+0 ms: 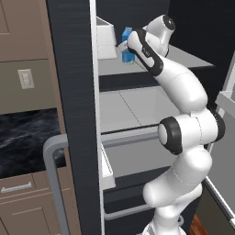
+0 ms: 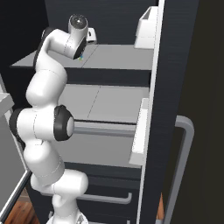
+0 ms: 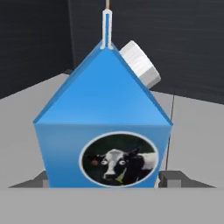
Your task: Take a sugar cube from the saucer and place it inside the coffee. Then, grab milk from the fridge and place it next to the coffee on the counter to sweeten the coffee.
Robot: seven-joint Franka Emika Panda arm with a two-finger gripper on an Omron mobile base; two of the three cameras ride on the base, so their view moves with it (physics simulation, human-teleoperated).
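Straddling the upright blue milk carton (image 3: 103,127) on the fridge's (image 1: 73,92) upper grey shelf (image 1: 114,66), gripper (image 3: 103,180) fingertips (image 3: 171,178) at seven and five o'clock of its base, parted, contact with the sides impossible to tell.

A white wall outlet (image 1: 25,79) sits on the tan backsplash at the left edge of the left base view, with a brown upper cabinet (image 1: 20,27) above it. Lower down, a brown drawer front (image 1: 18,186) carries a silver handle (image 1: 16,187). At the lower corners of both base views a strip of reddish wooden floor (image 2: 15,212) shows, and a pale grey panel (image 1: 228,137) at the right edge of the left base view may be a second door, though too little shows to tell.
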